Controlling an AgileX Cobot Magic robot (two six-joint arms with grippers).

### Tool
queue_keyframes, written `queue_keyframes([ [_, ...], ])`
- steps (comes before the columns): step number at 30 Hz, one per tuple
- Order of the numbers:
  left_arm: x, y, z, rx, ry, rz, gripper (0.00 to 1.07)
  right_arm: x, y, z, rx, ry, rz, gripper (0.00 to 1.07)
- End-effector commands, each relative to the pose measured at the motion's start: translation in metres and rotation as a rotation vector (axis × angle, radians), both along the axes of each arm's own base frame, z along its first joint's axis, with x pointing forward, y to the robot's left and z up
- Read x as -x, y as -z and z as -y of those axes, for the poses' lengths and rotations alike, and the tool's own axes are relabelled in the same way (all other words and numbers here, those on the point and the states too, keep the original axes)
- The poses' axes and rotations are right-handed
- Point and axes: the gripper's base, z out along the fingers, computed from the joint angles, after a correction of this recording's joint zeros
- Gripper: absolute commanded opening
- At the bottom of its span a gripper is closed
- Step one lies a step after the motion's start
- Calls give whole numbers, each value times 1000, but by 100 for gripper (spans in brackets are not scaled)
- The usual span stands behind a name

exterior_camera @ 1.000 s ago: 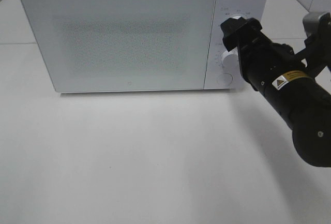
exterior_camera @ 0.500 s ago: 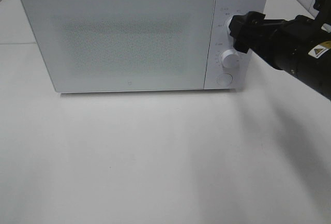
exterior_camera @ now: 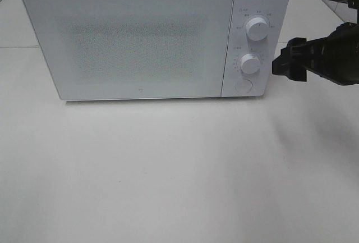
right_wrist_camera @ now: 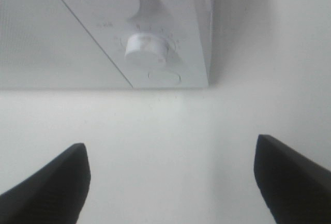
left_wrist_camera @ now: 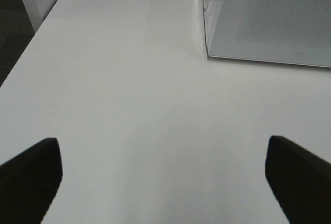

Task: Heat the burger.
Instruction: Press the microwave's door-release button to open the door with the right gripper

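Right gripper (exterior_camera: 282,66): fingers (right_wrist_camera: 51,182) spread wide, released, nothing between them. It hovers above the worktop (exterior_camera: 168,164) toward its right edge, tips facing the control panel (exterior_camera: 249,46) of the microwave (exterior_camera: 140,41), just beside the panel and not touching it. Nearest to the tips is the lower dial (exterior_camera: 249,63); above it sits the upper dial (exterior_camera: 257,28), below it the round button (exterior_camera: 243,86). Microwave stands toward the far edge of the worktop, door (exterior_camera: 134,44) shut, long side running along that edge. Left gripper (left_wrist_camera: 161,144): fingers (left_wrist_camera: 31,172) also wide apart, released, holding nothing, over bare worktop near its left edge, well apart from the microwave's left front corner (left_wrist_camera: 209,53); it shows only in the left wrist view. Burger: not visible in any view. The dotted door window shows nothing behind it, so its place, heading and long axis cannot be told.
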Motion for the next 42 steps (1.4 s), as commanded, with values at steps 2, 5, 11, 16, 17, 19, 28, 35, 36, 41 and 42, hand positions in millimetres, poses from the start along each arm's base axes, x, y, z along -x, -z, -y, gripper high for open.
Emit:
queue_keyframes([
  [2,2,-1,0,0,-3,29,101,7,-8,7,85,-57,-168,76],
  [5,2,-1,0,0,-3,29,101,19,-2,9,130,-71,-316,76],
  [11,2,-1,0,0,-3,29,101,31,3,13,181,-101,-451,76],
  [16,2,-1,0,0,-3,29,101,48,-8,17,190,-107,-444,76],
  [17,2,-1,0,0,-3,29,101,48,-8,17,190,-107,-444,76],
  [19,2,-1,0,0,-3,29,101,70,-27,21,176,-100,-304,76],
  [28,2,-1,0,0,-3,29,101,119,-52,32,172,-88,-93,76],
  [35,2,-1,0,0,-3,29,101,172,-57,44,170,-70,110,76],
  [36,2,-1,0,0,-3,29,101,172,-57,44,170,-70,110,76],
  [41,2,-1,0,0,-3,29,101,209,-57,51,143,-53,272,76],
  [42,2,-1,0,0,-3,29,101,209,-57,51,143,-53,272,76],
])
